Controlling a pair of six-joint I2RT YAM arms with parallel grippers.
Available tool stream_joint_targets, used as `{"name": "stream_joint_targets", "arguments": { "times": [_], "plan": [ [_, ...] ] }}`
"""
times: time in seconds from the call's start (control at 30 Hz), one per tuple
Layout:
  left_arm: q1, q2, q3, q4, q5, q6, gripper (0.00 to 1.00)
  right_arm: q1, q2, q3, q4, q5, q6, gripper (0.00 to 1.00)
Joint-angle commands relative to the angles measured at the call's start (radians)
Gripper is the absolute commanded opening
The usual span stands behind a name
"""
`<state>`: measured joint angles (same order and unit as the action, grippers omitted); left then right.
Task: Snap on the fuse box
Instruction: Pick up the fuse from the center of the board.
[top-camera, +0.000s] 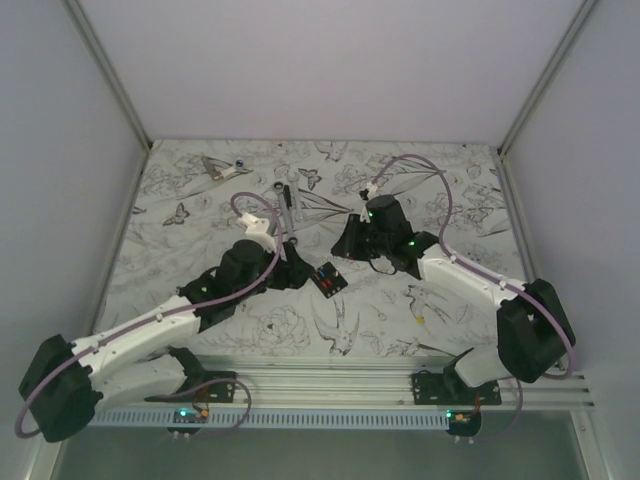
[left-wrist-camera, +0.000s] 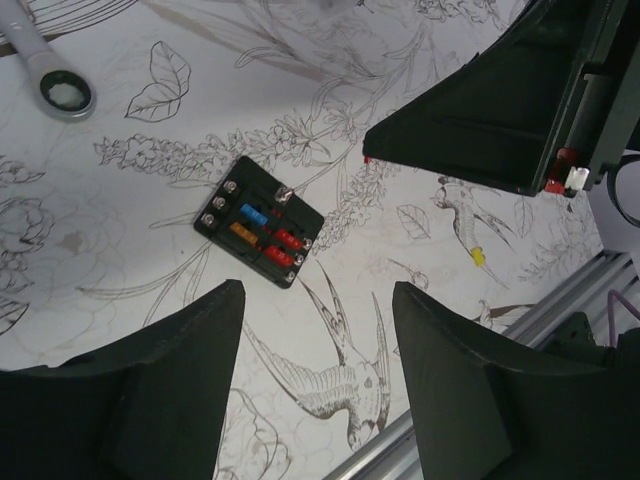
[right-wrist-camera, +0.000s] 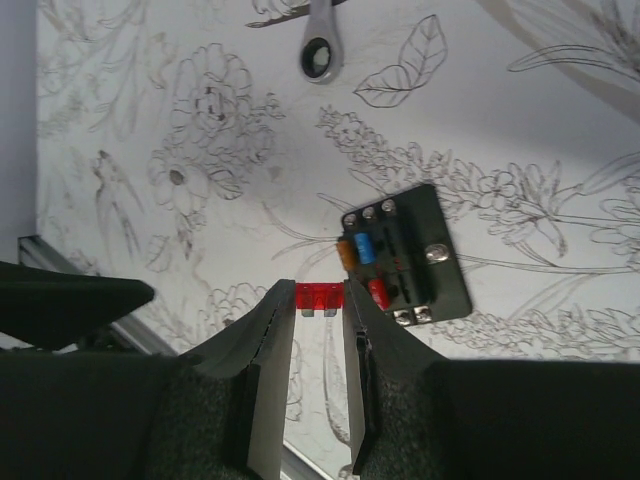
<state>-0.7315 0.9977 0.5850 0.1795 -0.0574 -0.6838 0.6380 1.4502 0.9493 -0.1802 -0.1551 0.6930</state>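
The fuse box (top-camera: 328, 279) is a small black box lying flat on the patterned table between the two arms. It holds blue, orange and red fuses. It also shows in the left wrist view (left-wrist-camera: 260, 222) and in the right wrist view (right-wrist-camera: 405, 258). My left gripper (left-wrist-camera: 318, 296) is open and empty, hovering just left of the box (top-camera: 298, 272). My right gripper (right-wrist-camera: 320, 300) is shut on a small red fuse (right-wrist-camera: 320, 295), held above the table beside the box's edge. In the top view the right gripper (top-camera: 342, 243) is behind the box.
A ring wrench (top-camera: 283, 200) lies behind the box; its ring shows in the wrist views (left-wrist-camera: 62, 93) (right-wrist-camera: 320, 50). A loose yellow fuse (top-camera: 420, 320) lies at the right (left-wrist-camera: 478, 256). A metal part (top-camera: 225, 168) sits far left. An aluminium rail (top-camera: 330, 375) runs along the near edge.
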Motion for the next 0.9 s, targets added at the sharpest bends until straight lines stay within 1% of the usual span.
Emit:
{"name": "stream_joint_targets", "arguments": {
  "times": [0.0,0.13,0.23,0.4,0.53,0.57,0.7,0.87],
  "plan": [
    [-0.039,0.062,0.017,0.152,-0.076,0.039,0.63,0.015,-0.022,-0.009,0.09,-0.045,0.076,0.29],
    [-0.064,0.132,0.048,0.199,-0.081,0.073,0.54,0.018,-0.021,-0.008,0.11,-0.069,0.095,0.29],
    [-0.082,0.179,0.06,0.248,-0.106,0.087,0.46,0.021,-0.03,-0.022,0.14,-0.084,0.12,0.29],
    [-0.09,0.242,0.079,0.315,-0.116,0.087,0.45,0.025,-0.031,-0.044,0.183,-0.116,0.16,0.29],
    [-0.095,0.263,0.091,0.329,-0.112,0.096,0.44,0.026,-0.034,-0.046,0.189,-0.122,0.166,0.29],
    [-0.095,0.297,0.091,0.331,-0.112,0.095,0.43,0.026,-0.035,-0.047,0.192,-0.122,0.168,0.29],
    [-0.098,0.321,0.093,0.334,-0.116,0.092,0.36,0.028,-0.042,-0.056,0.211,-0.132,0.18,0.29],
    [-0.1,0.335,0.092,0.334,-0.125,0.091,0.33,0.028,-0.043,-0.06,0.219,-0.14,0.187,0.29]
  ]
}}
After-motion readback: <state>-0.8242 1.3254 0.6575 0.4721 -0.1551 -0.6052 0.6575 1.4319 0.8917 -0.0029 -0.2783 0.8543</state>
